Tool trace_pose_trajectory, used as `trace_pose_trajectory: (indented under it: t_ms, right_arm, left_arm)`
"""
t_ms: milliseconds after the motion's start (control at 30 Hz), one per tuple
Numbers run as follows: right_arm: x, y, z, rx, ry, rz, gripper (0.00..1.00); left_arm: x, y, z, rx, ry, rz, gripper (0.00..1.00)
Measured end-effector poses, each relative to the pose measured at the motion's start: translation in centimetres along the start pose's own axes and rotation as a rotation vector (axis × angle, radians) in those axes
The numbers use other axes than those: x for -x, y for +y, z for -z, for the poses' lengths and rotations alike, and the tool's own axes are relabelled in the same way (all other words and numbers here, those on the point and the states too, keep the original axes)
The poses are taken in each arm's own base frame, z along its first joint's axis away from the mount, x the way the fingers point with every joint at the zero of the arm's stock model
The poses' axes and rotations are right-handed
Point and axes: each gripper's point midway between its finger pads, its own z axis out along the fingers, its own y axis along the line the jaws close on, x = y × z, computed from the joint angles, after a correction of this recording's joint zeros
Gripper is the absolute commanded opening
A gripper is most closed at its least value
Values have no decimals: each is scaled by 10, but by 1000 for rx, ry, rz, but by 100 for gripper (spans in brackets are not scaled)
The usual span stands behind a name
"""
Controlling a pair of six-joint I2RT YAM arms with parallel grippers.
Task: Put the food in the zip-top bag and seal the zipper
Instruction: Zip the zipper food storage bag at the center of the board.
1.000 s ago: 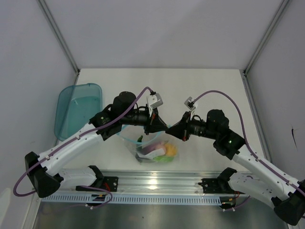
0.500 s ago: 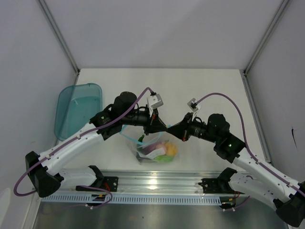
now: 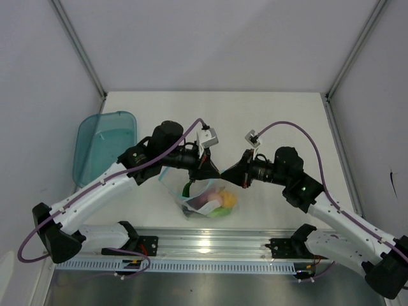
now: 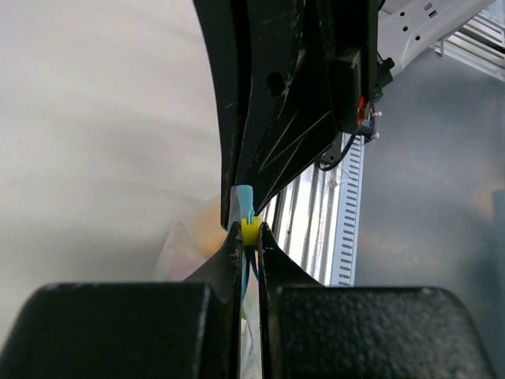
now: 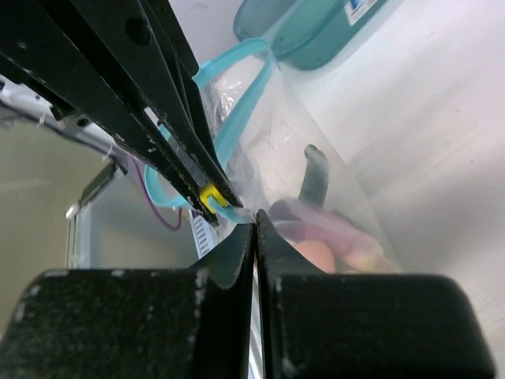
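Observation:
The clear zip-top bag (image 3: 205, 199) hangs over the near table edge. The food shows through it: a yellow-orange fruit (image 3: 227, 200), green pieces (image 3: 219, 213) and a purple eggplant (image 5: 331, 227). My left gripper (image 3: 215, 171) is shut on the yellow slider (image 4: 250, 231) of the light blue zipper (image 5: 237, 118). My right gripper (image 3: 225, 175) meets it tip to tip and is shut on the bag's corner (image 5: 246, 213), just beside the slider (image 5: 209, 196). Left of the slider, the blue strip loops apart.
A translucent teal tub (image 3: 105, 145) sits at the table's left edge. The aluminium rail (image 3: 210, 241) with the arm bases runs just below the bag. Grey walls enclose the white table (image 3: 280, 121).
Both grippers stay pinched together above the bag. The right arm's wrist has rocked slightly. The bag has swung a little, and a green piece now shows more clearly near its left side.

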Motion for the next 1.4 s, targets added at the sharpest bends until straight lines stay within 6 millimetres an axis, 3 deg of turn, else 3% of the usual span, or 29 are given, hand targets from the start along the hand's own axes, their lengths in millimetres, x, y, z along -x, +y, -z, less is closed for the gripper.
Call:
trace_pose_trajectory:
  t_ms: [33,133,500,600,633,667,900,1400]
  right_arm:
    - [0,1,-2,9,17,9,14]
    - [-5,5,-5,45,85,45,22]
    - [-10,14,2,106,222,140,24]
    - [-13,14,3,113,246,148,19]
    - [-13,14,3,115,250,150,5]
    - [-13,14,3,118,253,158,0]
    - [-12,10,4,81,249,149,0]
    - [15,-22,4,-160,-41,4,0]
  left_arm:
    - [1,0,1,-2,7,2,0]
    - [10,-7,2,-42,21,-6,1]
    - [18,-14,-3,-119,74,-7,1]
    - [15,-14,-3,-120,87,2,0]
    - [14,-14,-3,-120,91,6,1]
    - [14,-13,-4,-120,94,5,1]
    - [12,-9,-8,-112,117,21,1]
    - [13,22,-13,39,119,9,1]
